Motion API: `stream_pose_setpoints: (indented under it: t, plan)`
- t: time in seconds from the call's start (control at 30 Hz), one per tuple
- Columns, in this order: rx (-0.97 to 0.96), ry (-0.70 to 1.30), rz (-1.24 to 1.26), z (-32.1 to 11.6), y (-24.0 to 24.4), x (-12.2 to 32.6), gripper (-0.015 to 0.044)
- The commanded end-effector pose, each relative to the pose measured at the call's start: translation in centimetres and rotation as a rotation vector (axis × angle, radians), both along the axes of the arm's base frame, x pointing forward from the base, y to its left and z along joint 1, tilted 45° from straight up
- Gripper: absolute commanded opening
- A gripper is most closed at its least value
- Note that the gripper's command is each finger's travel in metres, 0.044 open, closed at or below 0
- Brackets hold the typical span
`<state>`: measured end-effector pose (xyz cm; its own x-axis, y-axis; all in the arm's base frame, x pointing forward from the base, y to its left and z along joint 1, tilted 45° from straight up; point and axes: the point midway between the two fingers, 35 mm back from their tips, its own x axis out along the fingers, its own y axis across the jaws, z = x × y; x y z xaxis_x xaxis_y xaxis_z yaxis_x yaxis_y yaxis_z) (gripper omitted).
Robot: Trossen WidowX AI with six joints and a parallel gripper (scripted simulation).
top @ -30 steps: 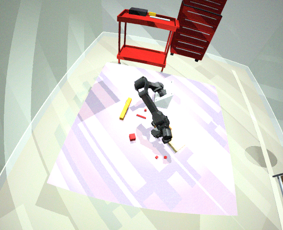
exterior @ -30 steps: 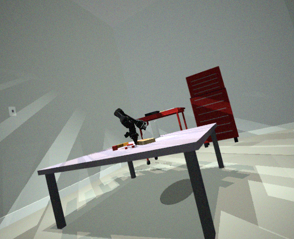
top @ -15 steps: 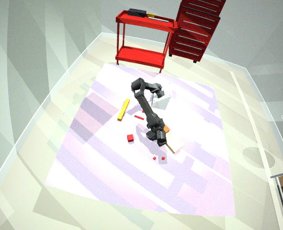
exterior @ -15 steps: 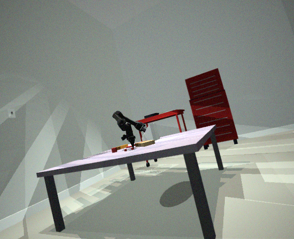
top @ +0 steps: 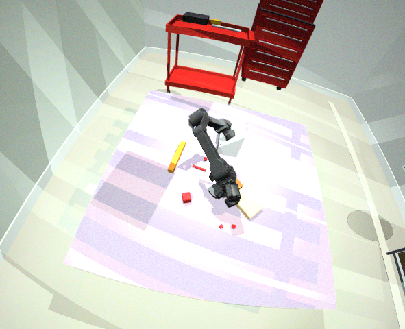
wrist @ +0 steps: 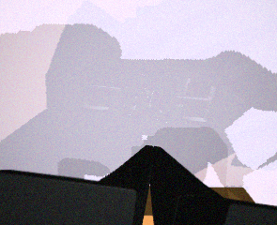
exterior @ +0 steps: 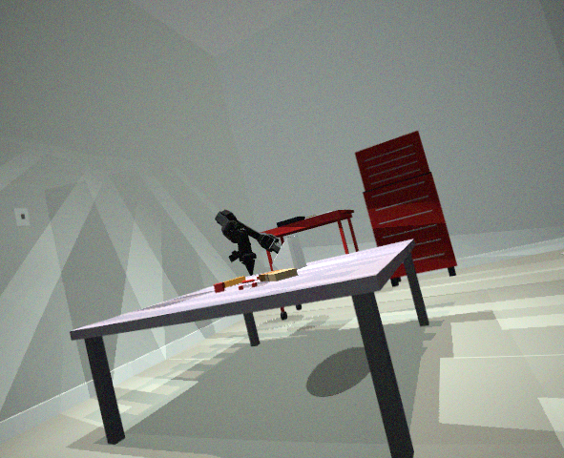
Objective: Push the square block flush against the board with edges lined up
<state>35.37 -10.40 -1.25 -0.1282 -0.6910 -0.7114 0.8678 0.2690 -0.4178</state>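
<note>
The tan board (top: 251,208) (exterior: 282,275) lies flat on the table, partly covered by the arm in the top view. The orange square block (top: 238,183) (exterior: 263,277) lies by the board's far end in the top view, mostly hidden by the arm. Part of it shows at the bottom of the wrist view (wrist: 237,194). Whether a whole side touches the board, and whether edges are even, I cannot tell. My gripper (top: 231,203) (exterior: 251,273) (wrist: 151,153) is shut and empty, pointing down beside block and board. Its clearance above the table is unclear.
A red cube (top: 186,197) (exterior: 219,286) and a long yellow bar (top: 177,157) (exterior: 234,281) lie left of the arm in the top view. Two tiny red cubes (top: 221,226) (top: 234,226) lie nearer that view's bottom edge. A thin red stick (top: 199,167) lies near the forearm.
</note>
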Motion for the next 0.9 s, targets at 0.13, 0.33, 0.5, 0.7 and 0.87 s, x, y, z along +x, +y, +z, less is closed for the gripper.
stream_pose_setpoints:
  t: [0.13, 0.33, 0.5, 0.7, 0.87]
  plan:
    - [0.002, -0.005, 0.030, 1.1, 1.2, 0.4, 0.0000]
    - [0.027, 0.133, 0.171, 1.3, 1.7, -1.1, 0.0000]
    - [0.049, 0.253, 0.293, 1.3, 2.2, -2.5, 0.0000]
    - [0.075, 0.396, 0.438, 1.4, 2.6, -4.2, 0.0000]
    - [0.096, 0.516, 0.560, 1.4, 3.0, -5.7, 0.0000]
